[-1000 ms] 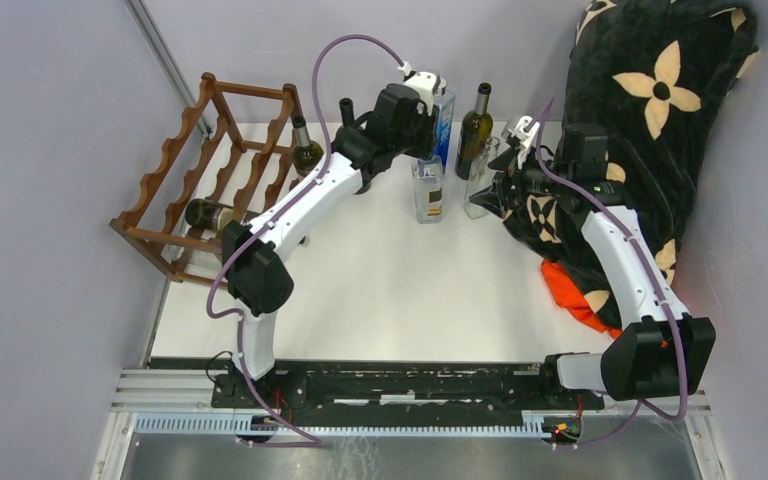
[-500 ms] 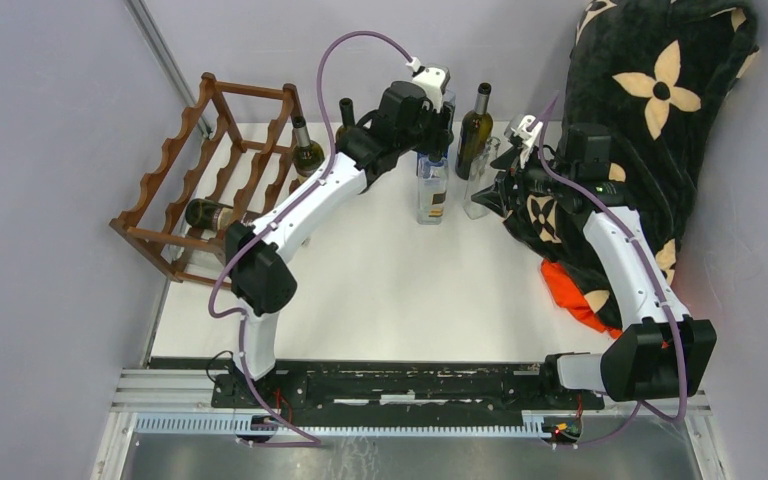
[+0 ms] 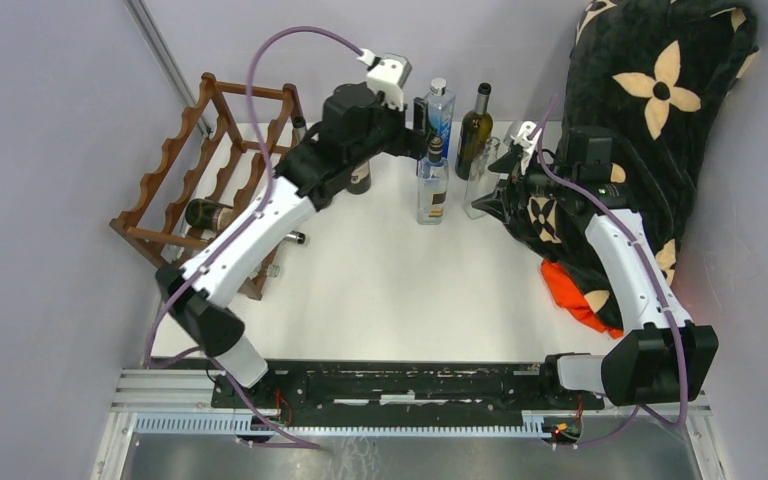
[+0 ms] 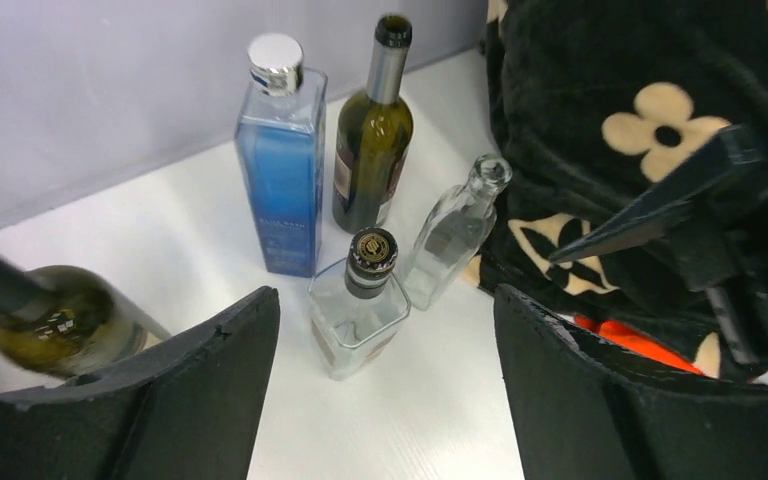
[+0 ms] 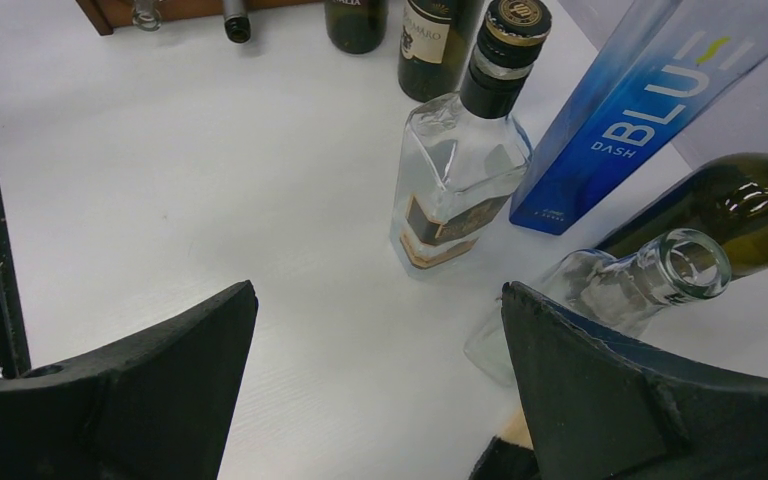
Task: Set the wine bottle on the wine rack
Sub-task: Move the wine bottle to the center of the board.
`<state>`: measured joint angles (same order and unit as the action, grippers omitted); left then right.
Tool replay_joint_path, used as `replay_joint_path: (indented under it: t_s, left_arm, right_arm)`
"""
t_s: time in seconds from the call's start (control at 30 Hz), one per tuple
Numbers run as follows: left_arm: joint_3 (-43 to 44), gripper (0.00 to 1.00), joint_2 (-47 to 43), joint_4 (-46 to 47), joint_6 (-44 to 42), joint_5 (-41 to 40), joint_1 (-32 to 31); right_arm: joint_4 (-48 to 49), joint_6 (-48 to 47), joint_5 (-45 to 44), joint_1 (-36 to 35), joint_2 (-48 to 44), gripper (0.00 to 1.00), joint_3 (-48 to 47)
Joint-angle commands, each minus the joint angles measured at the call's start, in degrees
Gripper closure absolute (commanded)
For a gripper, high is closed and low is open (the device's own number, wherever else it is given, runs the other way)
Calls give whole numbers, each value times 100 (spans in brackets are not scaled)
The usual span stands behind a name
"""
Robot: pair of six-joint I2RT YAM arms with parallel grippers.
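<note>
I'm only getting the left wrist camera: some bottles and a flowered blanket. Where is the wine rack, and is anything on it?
Observer: The top view shows the wine rack at the back left of the table, with a dark bottle lying on it.
Operator: Is the right gripper holding anything?
Observer: No. In its own wrist view the right gripper is open and grips nothing.
</note>
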<state>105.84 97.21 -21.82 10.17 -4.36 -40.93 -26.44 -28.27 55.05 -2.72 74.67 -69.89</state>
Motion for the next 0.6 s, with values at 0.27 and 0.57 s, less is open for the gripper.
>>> replay_joint_path:
  t_s: [0.27, 0.57]
  left_arm:
    - [-1185, 13, -1641, -390, -398, -514, 519]
    - [-1520, 12, -1844, -548, -521, -743, 711]
  right_arm:
    - [-315, -676, 669, 20, -102, 2, -271]
    - [-390, -787, 797, 17, -54, 2, -236]
